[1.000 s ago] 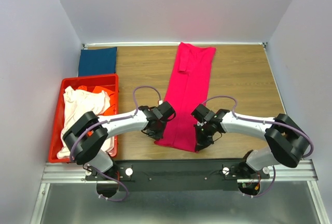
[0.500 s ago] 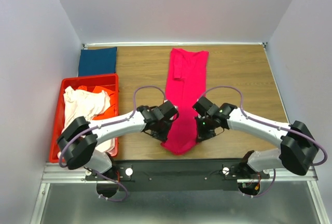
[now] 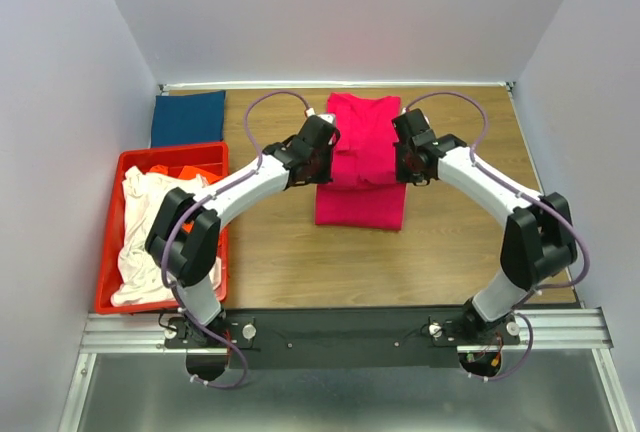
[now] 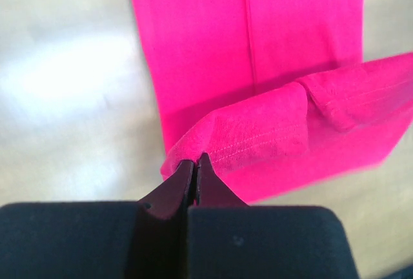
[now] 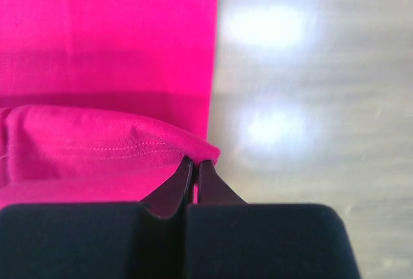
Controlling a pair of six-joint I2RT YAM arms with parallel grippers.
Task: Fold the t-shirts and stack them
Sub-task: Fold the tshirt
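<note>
The magenta-pink t-shirt [image 3: 362,190] lies on the wooden table, its near part doubled back over the far part. My left gripper [image 3: 322,157] is shut on the left corner of the lifted hem [image 4: 258,138], held above the lower layer. At the opposite corner, my right gripper [image 3: 403,157] pinches the same hem [image 5: 110,143] shut. A dark blue t-shirt [image 3: 187,118] lies folded at the back left. Cream-white [image 3: 150,222] and orange [image 3: 210,178] t-shirts sit in the crate.
A red plastic crate [image 3: 108,252] stands at the table's left side. White walls close the table at the back and both sides. Bare wood [image 3: 380,262] shows between the pink shirt and the arm bases.
Both grippers have carried the shirt's near hem away from the bases toward the back, folding the long strip over itself into a shorter stack.
</note>
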